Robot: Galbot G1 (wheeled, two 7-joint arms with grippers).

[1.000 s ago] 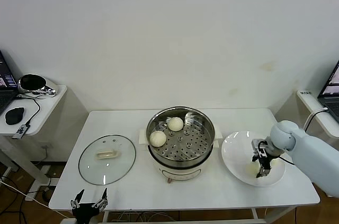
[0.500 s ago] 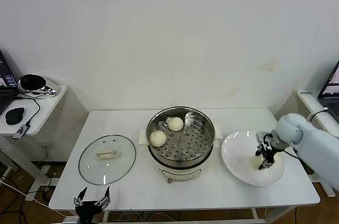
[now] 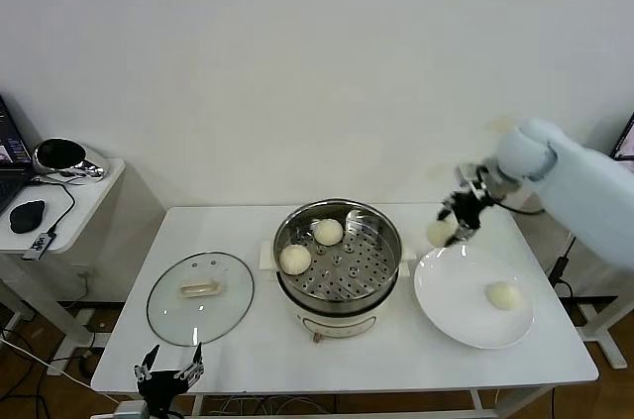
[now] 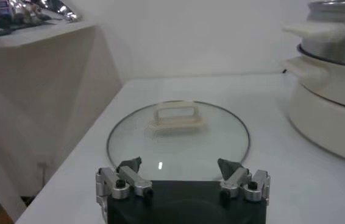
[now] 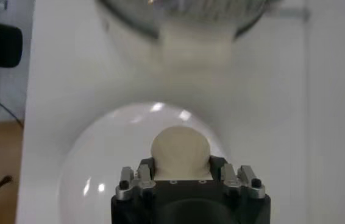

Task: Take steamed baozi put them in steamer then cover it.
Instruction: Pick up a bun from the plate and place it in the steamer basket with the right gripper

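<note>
My right gripper is shut on a cream-white baozi, held in the air above the left edge of the white plate, just right of the steamer. From the right wrist the same baozi fills the space between the jaws, with the plate far below. Two baozi lie on the steamer's perforated tray. Another baozi rests on the plate. The glass cover lies flat on the table, left of the steamer. My left gripper hangs open at the table's front edge, before the cover.
A small side table with a black mouse and a shiny object stands at the far left. The steamer's white base rises beside the cover in the left wrist view. A laptop edge shows at the far right.
My right gripper closed on a baozi on the plate, then lifted it up and leftward toward the steamer. One baozi stays on the plate. The left arm barely moved.
</note>
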